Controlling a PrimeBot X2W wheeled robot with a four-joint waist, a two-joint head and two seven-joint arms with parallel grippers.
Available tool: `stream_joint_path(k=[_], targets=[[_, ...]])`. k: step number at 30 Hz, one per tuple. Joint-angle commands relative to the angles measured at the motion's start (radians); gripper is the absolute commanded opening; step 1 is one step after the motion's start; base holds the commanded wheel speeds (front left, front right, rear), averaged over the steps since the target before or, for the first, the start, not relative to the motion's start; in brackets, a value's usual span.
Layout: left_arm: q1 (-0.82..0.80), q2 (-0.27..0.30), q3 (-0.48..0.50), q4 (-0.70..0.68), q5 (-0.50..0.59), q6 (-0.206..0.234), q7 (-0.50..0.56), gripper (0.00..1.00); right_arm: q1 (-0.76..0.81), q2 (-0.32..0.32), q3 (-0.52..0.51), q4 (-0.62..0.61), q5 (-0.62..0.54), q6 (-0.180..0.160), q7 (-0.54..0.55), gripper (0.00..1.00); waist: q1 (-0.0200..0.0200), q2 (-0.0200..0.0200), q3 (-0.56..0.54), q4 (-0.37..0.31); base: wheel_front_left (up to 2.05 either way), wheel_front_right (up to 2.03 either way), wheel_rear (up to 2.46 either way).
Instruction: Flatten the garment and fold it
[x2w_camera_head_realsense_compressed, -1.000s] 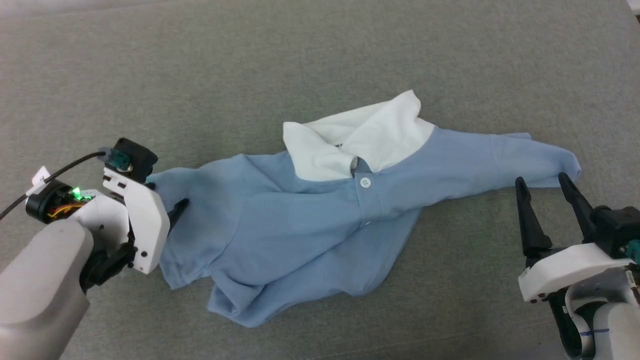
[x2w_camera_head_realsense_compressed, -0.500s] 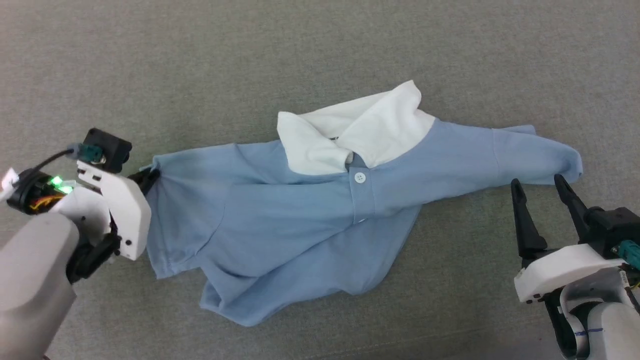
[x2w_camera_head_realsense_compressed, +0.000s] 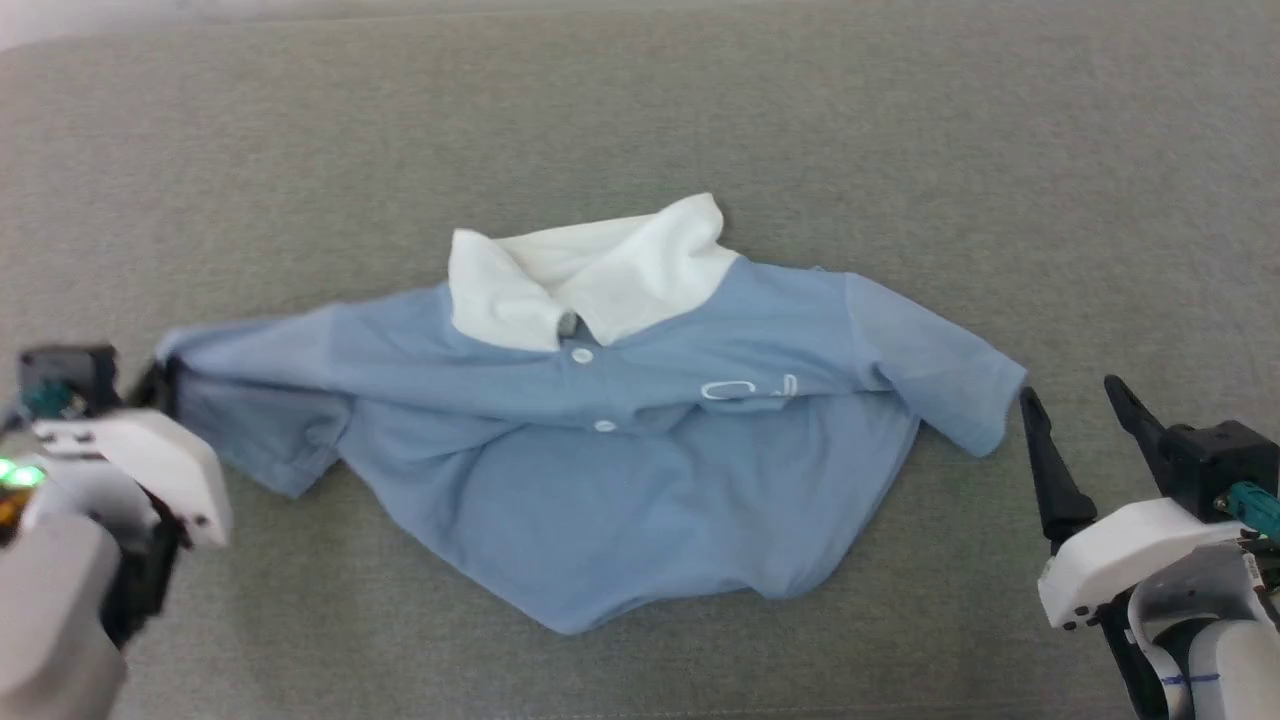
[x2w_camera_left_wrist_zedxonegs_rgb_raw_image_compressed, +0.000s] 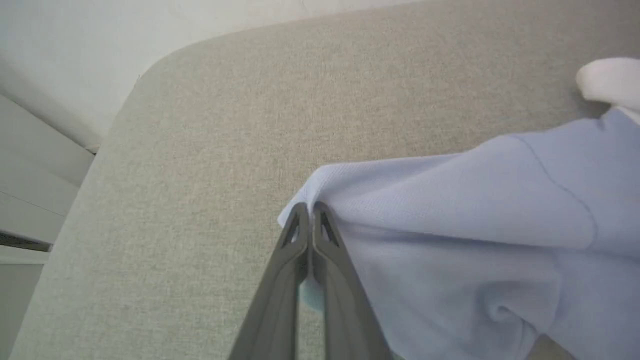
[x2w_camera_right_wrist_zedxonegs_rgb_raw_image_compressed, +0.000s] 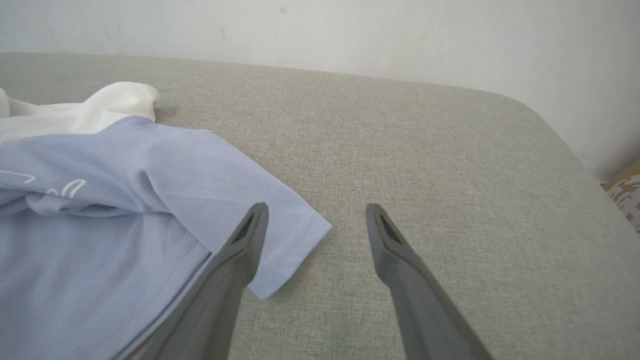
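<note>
The garment (x2w_camera_head_realsense_compressed: 620, 470), a light blue polo shirt with a white collar (x2w_camera_head_realsense_compressed: 590, 275), lies spread but rumpled on the grey surface, chest up, with white script on the chest. My left gripper (x2w_camera_head_realsense_compressed: 165, 385) is shut on the tip of the garment's sleeve at the far left, and that sleeve is drawn taut. In the left wrist view the left gripper (x2w_camera_left_wrist_zedxonegs_rgb_raw_image_compressed: 311, 210) pinches the sleeve's edge of the garment (x2w_camera_left_wrist_zedxonegs_rgb_raw_image_compressed: 475, 220). My right gripper (x2w_camera_head_realsense_compressed: 1075, 395) stands open just right of the other sleeve. In the right wrist view the right gripper (x2w_camera_right_wrist_zedxonegs_rgb_raw_image_compressed: 316, 212) hovers beside the sleeve hem of the garment (x2w_camera_right_wrist_zedxonegs_rgb_raw_image_compressed: 150, 200), holding nothing.
A grey fabric surface (x2w_camera_head_realsense_compressed: 640, 120) stretches wide behind and around the shirt. Its rounded left corner (x2w_camera_left_wrist_zedxonegs_rgb_raw_image_compressed: 150, 75) and rounded right corner (x2w_camera_right_wrist_zedxonegs_rgb_raw_image_compressed: 530, 115) meet a pale wall. A bit of brown patterned stuff (x2w_camera_right_wrist_zedxonegs_rgb_raw_image_compressed: 625, 192) sits beyond the right edge.
My left gripper closed on the left sleeve and pulled it leftward, dragging the shirt left and spreading it. The chest script came into sight. The right gripper stayed open at the right.
</note>
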Motion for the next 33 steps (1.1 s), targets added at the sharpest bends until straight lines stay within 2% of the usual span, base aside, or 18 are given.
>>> stream_joint_path(k=[1, 2, 7, 11, 16, 19, 23, 27, 28, 29, 33], targets=[[0.042, -0.022, -0.008, 0.0, -0.017, -0.004, -0.009, 0.15, 0.016, -0.014, 0.004, 0.003, 0.006, -0.002, 0.014, 1.0, -0.0001, 0.0, -0.011, 0.037, 0.0, 0.0, 0.0], [0.055, -0.033, -0.012, -0.005, -0.022, -0.009, -0.022, 1.0, 0.016, -0.018, 0.006, 0.005, 0.011, -0.002, 0.02, 1.0, -0.0001, 0.0, -0.01, 0.042, 0.0, 0.0, 0.0], [0.089, -0.077, -0.009, -0.037, -0.004, 0.0, -0.156, 1.0, -0.01, -0.043, -0.001, 0.014, 0.054, -0.002, 0.078, 1.0, -0.0001, 0.0, -0.016, 0.065, 0.0, 0.0, 0.0], [0.108, -0.111, 0.009, -0.101, 0.037, 0.029, -0.234, 1.0, -0.061, -0.085, -0.026, 0.053, 0.084, -0.002, 0.208, 1.0, -0.0001, 0.0, -0.022, 0.093, 0.0, 0.0, 0.0], [0.162, -0.158, 0.057, -0.217, 0.096, 0.071, -0.247, 1.0, -0.135, -0.15, -0.011, 0.124, 0.13, -0.002, 0.394, 1.0, -0.0001, 0.0, -0.023, 0.132, 0.0, 0.0, 0.0], [0.202, -0.181, 0.084, -0.276, 0.128, 0.078, -0.248, 1.0, -0.169, -0.187, 0.011, 0.171, 0.143, -0.002, 0.469, 1.0, -0.0001, 0.0, -0.019, 0.152, 0.0, 0.0, 0.0], [0.236, -0.2, 0.106, -0.319, 0.159, 0.074, -0.248, 1.0, -0.196, -0.224, 0.056, 0.223, 0.158, -0.002, 0.509, 1.0, -0.0001, 0.0, -0.008, 0.176, 0.0, 0.0, 0.0], [0.259, -0.209, 0.115, -0.326, 0.18, 0.072, -0.248, 1.0, -0.208, -0.248, 0.091, 0.27, 0.157, -0.002, 0.491, 1.0, -0.0001, 0.0, 0.002, 0.189, 0.0, 0.0, 0.0], [0.262, -0.212, 0.118, -0.327, 0.182, 0.071, -0.248, 1.0, -0.209, -0.252, 0.1, 0.283, 0.156, -0.002, 0.484, 0.56, -0.0001, 0.0, 0.004, 0.191, 0.0, 0.0, 0.0], [0.266, -0.214, 0.121, -0.327, 0.183, 0.07, -0.248, 1.0, -0.21, -0.256, 0.106, 0.293, 0.156, -0.002, 0.473, 0.0, -0.0001, 0.0, 0.005, 0.192, 0.0, 0.0, 0.0], [0.276, -0.221, 0.126, -0.323, 0.187, 0.066, -0.248, 1.0, -0.21, -0.272, 0.108, 0.305, 0.133, -0.002, 0.414, 0.0, -0.0001, 0.0, 0.002, 0.191, 0.0, 0.0, 0.0]])
